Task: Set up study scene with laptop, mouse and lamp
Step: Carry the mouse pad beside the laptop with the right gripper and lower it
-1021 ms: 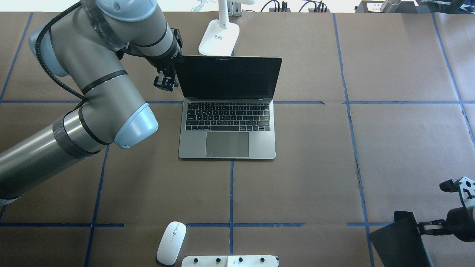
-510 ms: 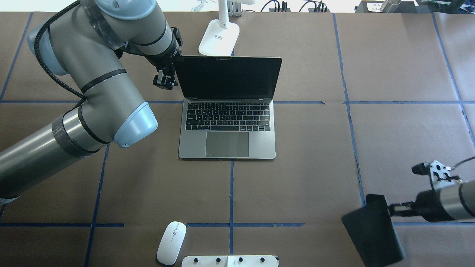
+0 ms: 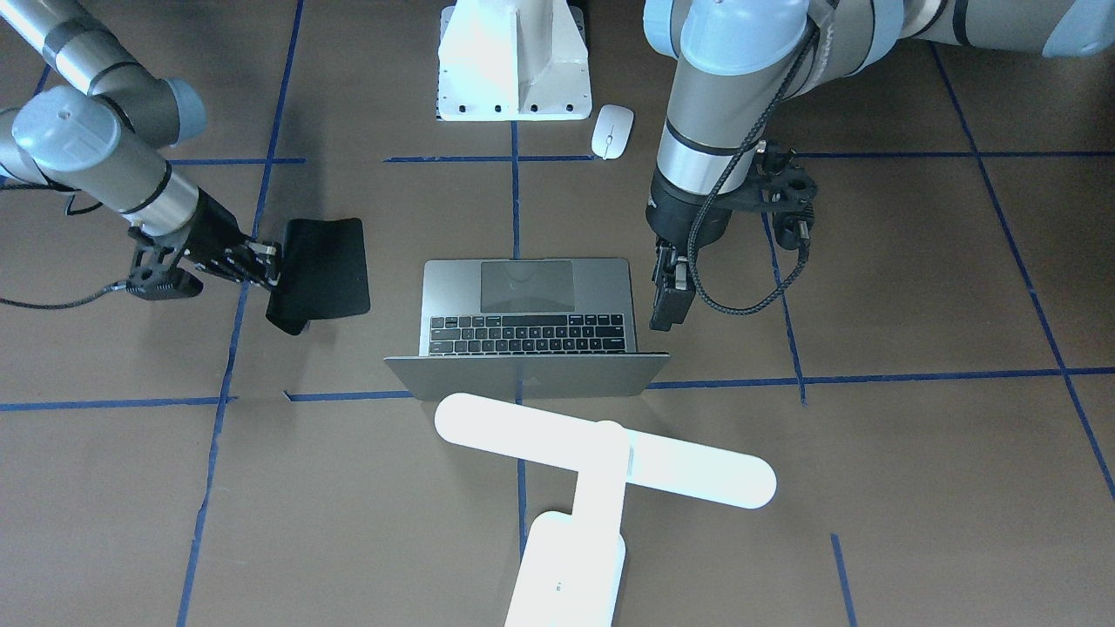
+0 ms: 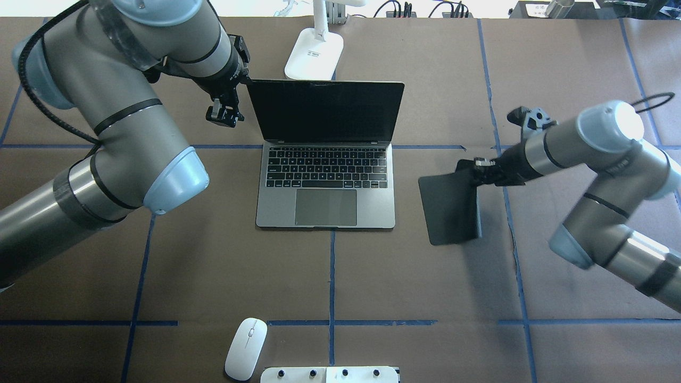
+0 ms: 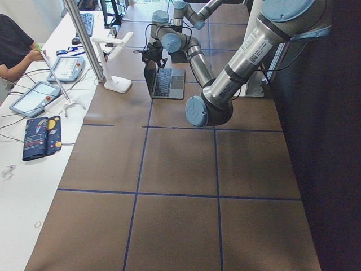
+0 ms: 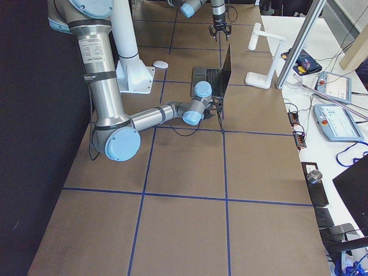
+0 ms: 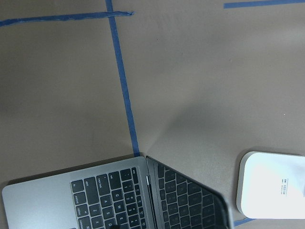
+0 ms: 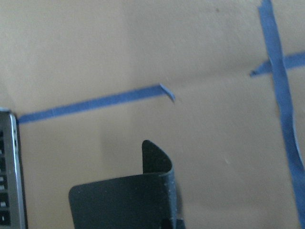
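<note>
Right gripper (image 4: pixel 479 166) pinches the curled edge of a black mat (image 4: pixel 449 207), right of the open laptop (image 4: pixel 325 183) at mid-frame in the overhead view. Left gripper (image 4: pixel 223 115), fingers slightly apart and empty, hangs beside the screen's left edge. The mouse (image 4: pixel 245 348) lies bottom centre-left. The lamp (image 4: pixel 314 53) stands top centre.

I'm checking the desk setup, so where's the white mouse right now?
In the overhead view the mouse lies at the bottom edge, left of centre, just beside the white robot pedestal, well apart from the laptop.
</note>
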Tool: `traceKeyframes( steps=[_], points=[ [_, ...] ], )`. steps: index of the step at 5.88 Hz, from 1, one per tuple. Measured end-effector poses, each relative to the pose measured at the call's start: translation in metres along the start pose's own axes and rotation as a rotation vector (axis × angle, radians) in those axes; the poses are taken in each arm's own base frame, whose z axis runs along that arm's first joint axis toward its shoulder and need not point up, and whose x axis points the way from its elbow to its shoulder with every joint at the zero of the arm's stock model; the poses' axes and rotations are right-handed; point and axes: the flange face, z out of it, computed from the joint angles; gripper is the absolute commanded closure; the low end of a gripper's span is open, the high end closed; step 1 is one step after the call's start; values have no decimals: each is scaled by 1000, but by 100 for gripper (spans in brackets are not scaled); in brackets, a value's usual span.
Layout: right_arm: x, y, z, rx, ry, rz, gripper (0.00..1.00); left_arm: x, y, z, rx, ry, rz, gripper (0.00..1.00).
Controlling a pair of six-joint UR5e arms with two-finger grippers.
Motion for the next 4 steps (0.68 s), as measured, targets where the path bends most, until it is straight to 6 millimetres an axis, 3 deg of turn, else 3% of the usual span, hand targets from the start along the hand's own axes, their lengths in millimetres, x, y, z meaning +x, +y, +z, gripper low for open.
traceKeyframes(
  steps=[2, 3, 4],
  points=[
    [-20, -49, 13, 33, 13, 34, 99, -11, -10, -5, -3, 5, 2, 28],
    [-28, -63, 13, 46, 13, 45, 1, -13, -11, -8, -8, 9, 4, 28],
    [-32, -71, 12, 54, 13, 54, 0, -15, -10, -11, -11, 11, 6, 28]
  ],
)
